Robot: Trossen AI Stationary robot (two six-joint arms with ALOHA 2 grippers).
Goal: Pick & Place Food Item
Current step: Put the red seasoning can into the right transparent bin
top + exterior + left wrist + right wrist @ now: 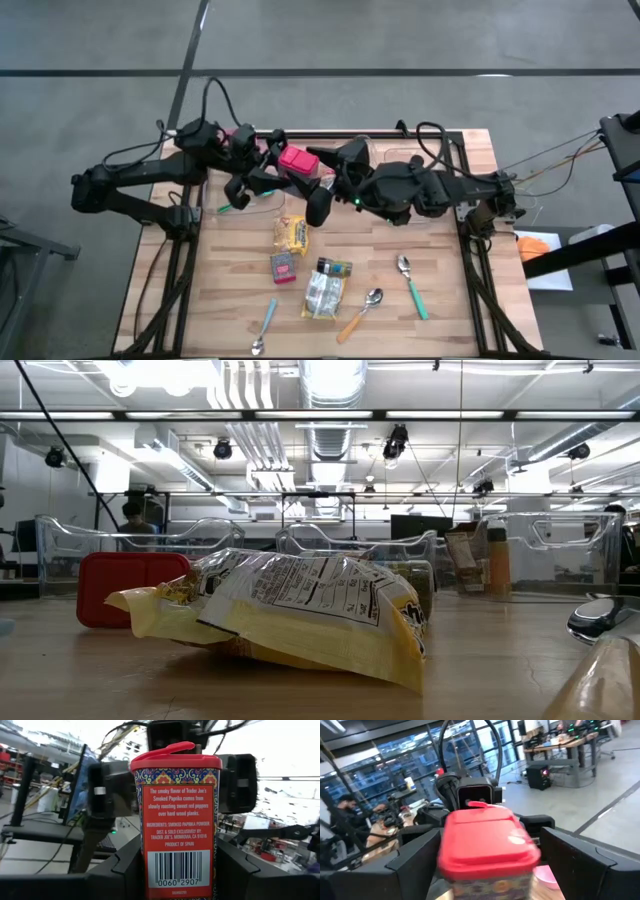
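Observation:
A red-lidded paprika tin [298, 160] with a patterned rim and a red label is held clear above the table's far middle, roughly level. Its lid end [485, 837] points toward my right arm. My left gripper [180, 875], reaching in from the table's left, is shut on it. My right gripper [492, 870] comes in level from the right. It is open, one finger on either side of the lid end, apart from it. Both arms are outside the low view. My left gripper pinches the tin's two broad sides [148, 870] between its two fingers, at the barcode half away from the lid. The fingers run along the tin, coming from the table's left and tipped slightly upward. The tin is lifted clear, lid end pointing away from the fingers.
Below on the table lie a yellow snack bag [290, 233], a second small red-lidded tin [283, 267], two more food packets [325, 285] and several spoons [410, 285]. Clear bins [355, 550] stand along the far edge.

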